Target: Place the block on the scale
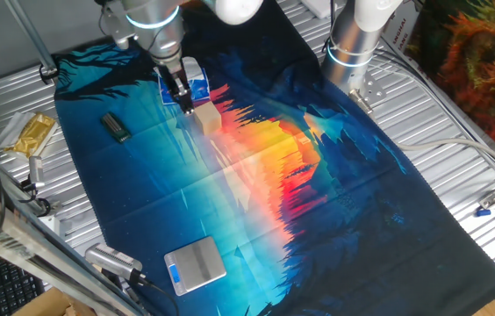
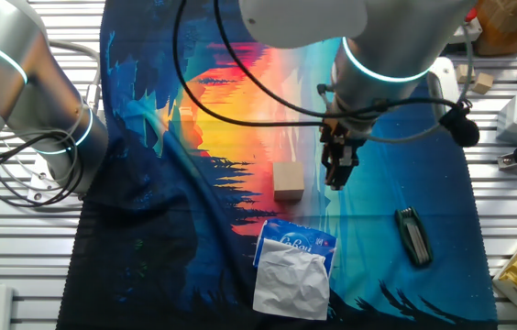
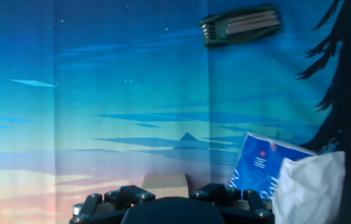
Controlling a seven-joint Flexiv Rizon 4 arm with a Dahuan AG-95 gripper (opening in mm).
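Note:
The block (image 1: 210,119), a plain tan wooden cube, sits on the painted cloth near the far side. It also shows in the other fixed view (image 2: 288,181) and at the bottom edge of the hand view (image 3: 165,184). My gripper (image 1: 181,95) hangs just beside the block and close above the cloth, and holds nothing. In the other fixed view the gripper (image 2: 339,170) is a finger's width to the right of the block. Its jaws look slightly apart. The scale (image 1: 197,263), silver with a blue display strip, lies at the near edge of the cloth, far from the block.
A blue-and-white tissue packet (image 2: 293,266) lies right behind the gripper. A small dark bar (image 1: 116,127) lies left of it, also in the hand view (image 3: 241,25). A second arm's base (image 1: 353,44) stands at the cloth's far right. Cables and clutter line the table edges.

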